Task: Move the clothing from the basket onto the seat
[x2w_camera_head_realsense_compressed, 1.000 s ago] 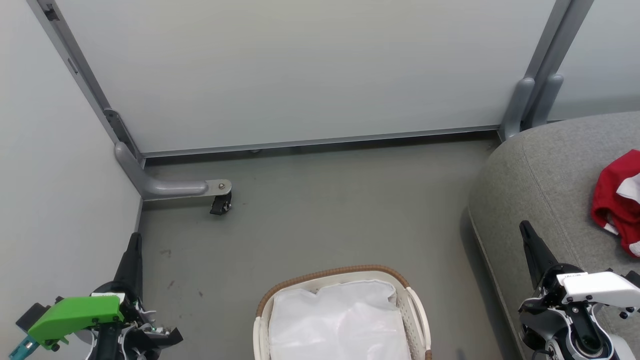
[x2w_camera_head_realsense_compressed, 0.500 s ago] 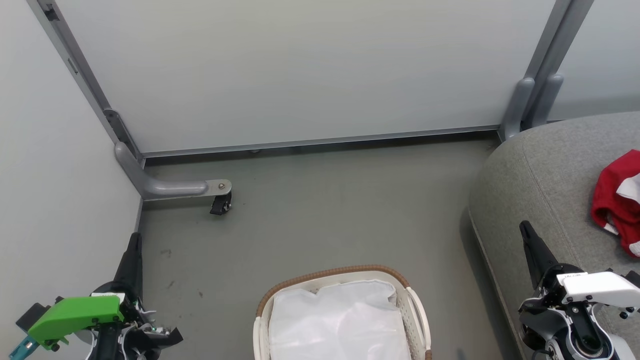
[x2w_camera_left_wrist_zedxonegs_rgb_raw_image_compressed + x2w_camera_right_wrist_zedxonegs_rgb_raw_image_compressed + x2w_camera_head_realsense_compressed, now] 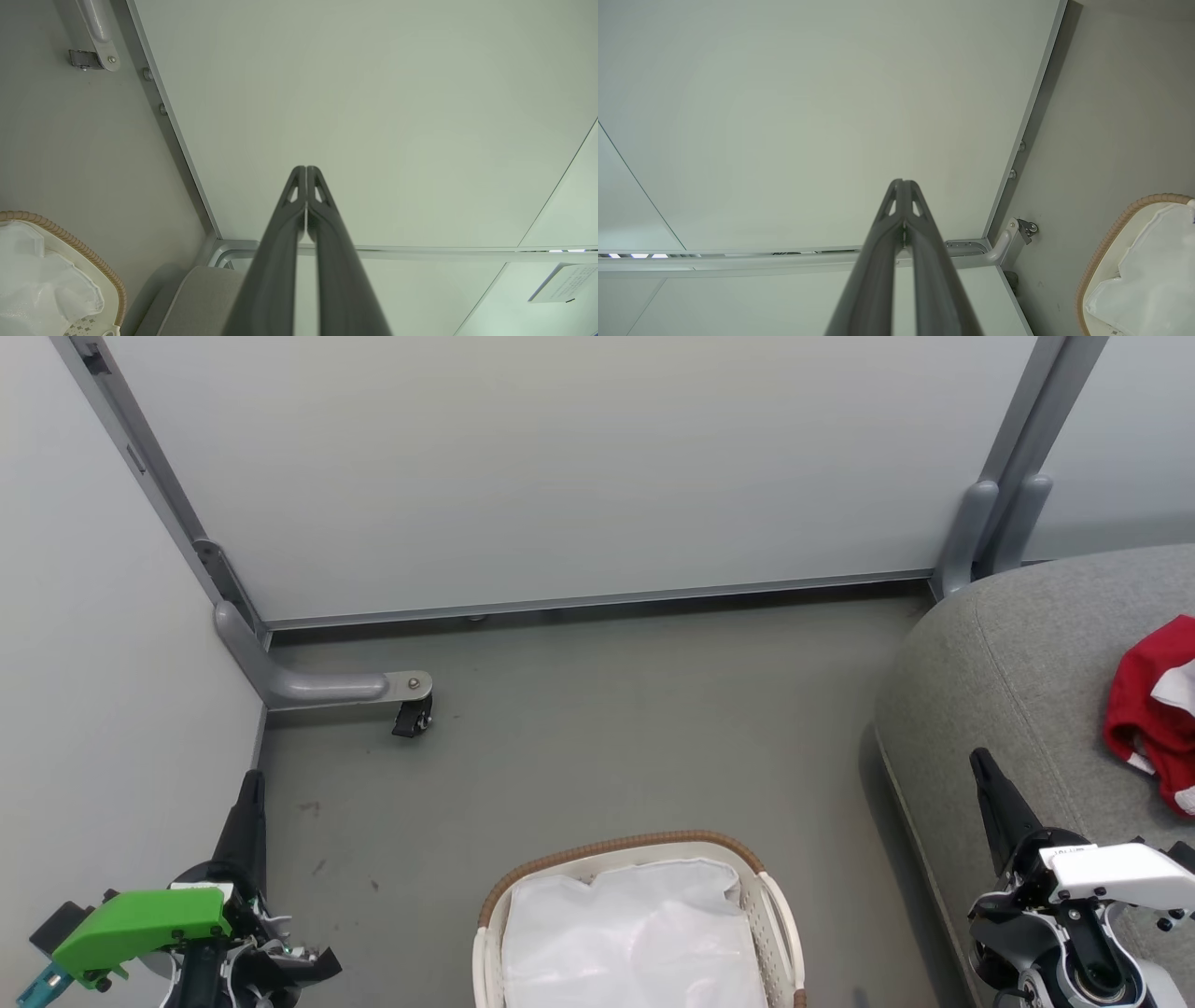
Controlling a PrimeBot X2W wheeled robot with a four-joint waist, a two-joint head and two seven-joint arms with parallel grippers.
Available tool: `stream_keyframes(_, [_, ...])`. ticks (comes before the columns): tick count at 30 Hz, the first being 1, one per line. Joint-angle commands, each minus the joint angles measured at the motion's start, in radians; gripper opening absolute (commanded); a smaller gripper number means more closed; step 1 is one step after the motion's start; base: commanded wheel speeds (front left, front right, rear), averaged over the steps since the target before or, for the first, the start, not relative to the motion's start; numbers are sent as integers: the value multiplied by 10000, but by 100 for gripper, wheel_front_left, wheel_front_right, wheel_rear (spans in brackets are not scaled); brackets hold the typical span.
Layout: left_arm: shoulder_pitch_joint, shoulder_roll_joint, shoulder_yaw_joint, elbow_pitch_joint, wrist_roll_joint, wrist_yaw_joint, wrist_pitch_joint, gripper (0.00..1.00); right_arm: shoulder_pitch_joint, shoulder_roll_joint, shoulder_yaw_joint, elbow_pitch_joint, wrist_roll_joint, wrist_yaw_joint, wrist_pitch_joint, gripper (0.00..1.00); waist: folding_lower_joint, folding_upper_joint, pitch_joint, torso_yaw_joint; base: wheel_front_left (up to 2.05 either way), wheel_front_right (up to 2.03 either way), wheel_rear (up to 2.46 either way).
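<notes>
The white basket [image 3: 782,915] with its brown woven rim stands on the floor at the bottom centre, showing just its white fabric liner [image 3: 635,933]. Red clothing [image 3: 1153,709] with white trim lies bunched on the grey seat [image 3: 1008,663] at the right edge. My left gripper [image 3: 250,784] is shut and empty at the lower left, well left of the basket. My right gripper [image 3: 980,763] is shut and empty at the lower right, over the seat's front edge. In the wrist views both pairs of fingers [image 3: 306,172] [image 3: 902,184] are pressed together in front of a pale panel.
Pale partition panels [image 3: 560,467] wall in the back and left. A grey panel foot with a black caster [image 3: 411,717] juts onto the floor at the left. Grey posts [image 3: 994,532] stand at the back right beside the seat. Bare grey floor [image 3: 635,737] lies between basket and panels.
</notes>
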Motion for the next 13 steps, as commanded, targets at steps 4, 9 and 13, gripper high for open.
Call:
stream_keyframes(4, [-91, 70, 20, -14, -31, -60, 29, 0, 105, -59, -14, -40, 31, -3, 13, 0, 0, 0, 0, 0, 0, 0, 0])
stream_keyframes(9, [-91, 70, 20, -14, -32, -60, 29, 0, 105, -59, -14, -40, 31, -3, 13, 0, 0, 0, 0, 0, 0, 0, 0])
stream_keyframes(13, [-91, 70, 20, -14, -32, -60, 29, 0, 105, -59, -13, -40, 31, -3, 13, 0, 0, 0, 0, 0, 0, 0, 0])
